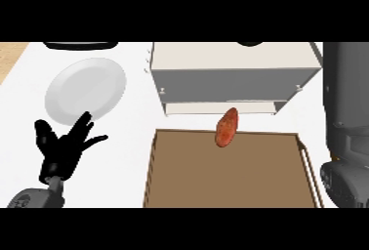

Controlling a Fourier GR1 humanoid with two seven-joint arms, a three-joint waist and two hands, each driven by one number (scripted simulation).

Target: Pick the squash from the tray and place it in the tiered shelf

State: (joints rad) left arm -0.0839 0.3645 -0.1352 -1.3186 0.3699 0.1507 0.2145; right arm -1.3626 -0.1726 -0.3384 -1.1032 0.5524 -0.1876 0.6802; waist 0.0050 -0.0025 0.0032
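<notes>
An orange-red, elongated squash (227,128) stands almost on end over the far rim of the brown tray (153,166), its upper tip in front of the white tiered shelf's (231,61) lower opening. No hand touches it, and I cannot tell whether it rests on the rim or is in the air. My left hand (63,146) is at the lower left on the white counter, fingers spread and pointing up, holding nothing. Of my right arm only the grey forearm (349,122) shows, running along the right edge. Its hand is out of view.
A white round plate (85,90) lies on the counter left of the shelf. A dark object (81,45) sits at the far edge above the plate. The counter's wooden border shows at the top left.
</notes>
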